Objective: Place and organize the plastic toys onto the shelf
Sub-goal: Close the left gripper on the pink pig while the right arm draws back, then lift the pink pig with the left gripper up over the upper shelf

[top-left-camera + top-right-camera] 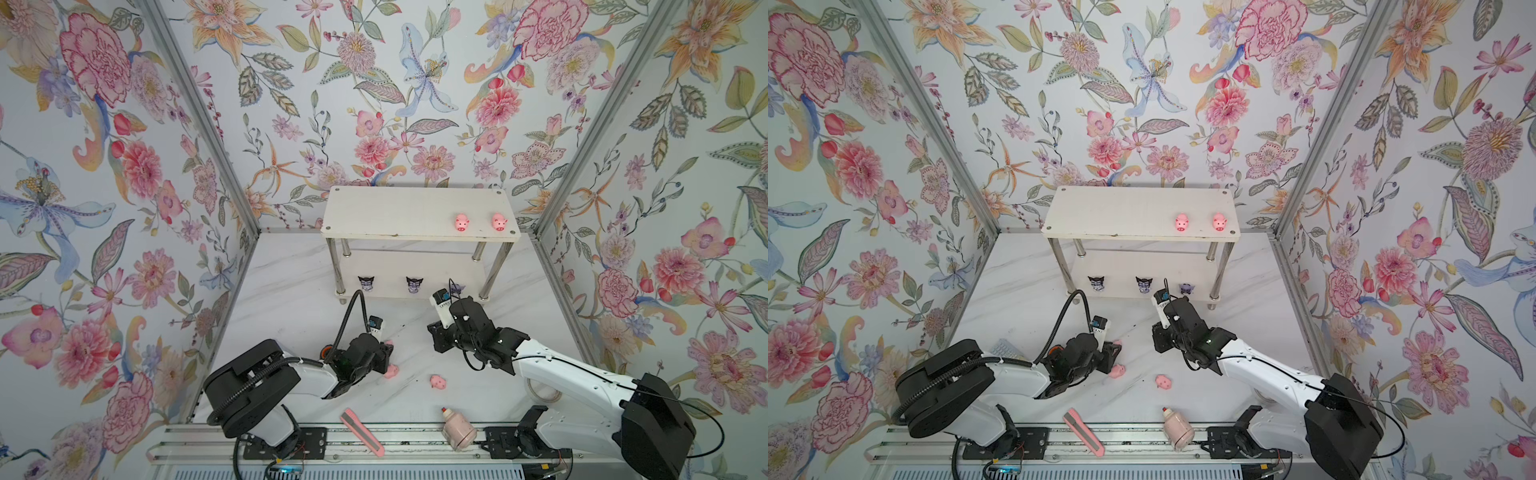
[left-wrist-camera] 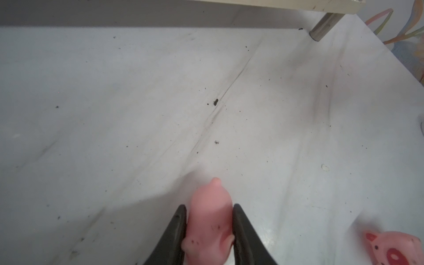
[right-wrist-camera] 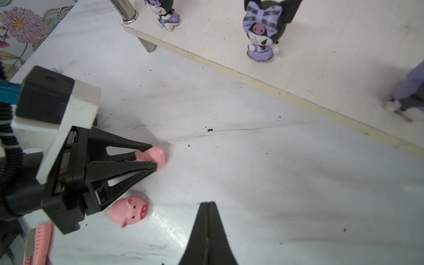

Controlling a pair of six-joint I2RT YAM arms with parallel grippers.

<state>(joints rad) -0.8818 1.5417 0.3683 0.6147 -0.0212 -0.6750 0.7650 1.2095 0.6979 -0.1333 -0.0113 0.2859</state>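
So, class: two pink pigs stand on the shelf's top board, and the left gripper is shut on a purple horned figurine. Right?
No: the left gripper is shut on a pink pig, as the left wrist view shows. The rest holds.

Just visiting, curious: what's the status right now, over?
Left gripper shut on pink pig; right gripper shut, empty. Two pigs on shelf top, two loose on table. Nothing blocking the shelf.

I see walls: floral wallpaper (image 1: 415, 83) on three sides | corners: aluminium posts (image 1: 203, 124) upper left and upper right | bench (image 1: 291, 299): white, grey-veined, speckled | light: even, soft
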